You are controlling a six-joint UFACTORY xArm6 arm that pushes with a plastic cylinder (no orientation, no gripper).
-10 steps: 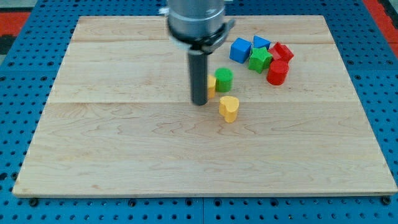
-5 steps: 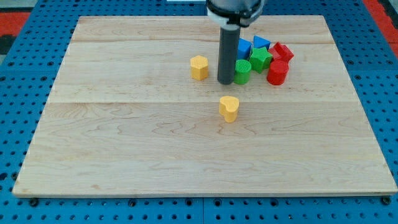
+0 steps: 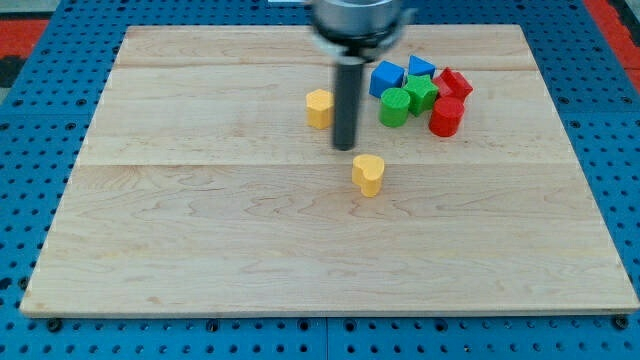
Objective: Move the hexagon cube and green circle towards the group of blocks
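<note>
The yellow hexagon block sits alone above the board's middle. The green circle block rests against the group at the view's upper right: a green star, a blue cube, a blue triangle and two red blocks. My tip stands between the hexagon and the green circle, slightly below both, touching neither. A yellow heart block lies just below and right of the tip.
The wooden board lies on a blue perforated table. The arm's grey body hangs over the board's top edge.
The green circle has been pushed right, from beside the hexagon to the group. My tip then drew back left and down, leaving the circle.
</note>
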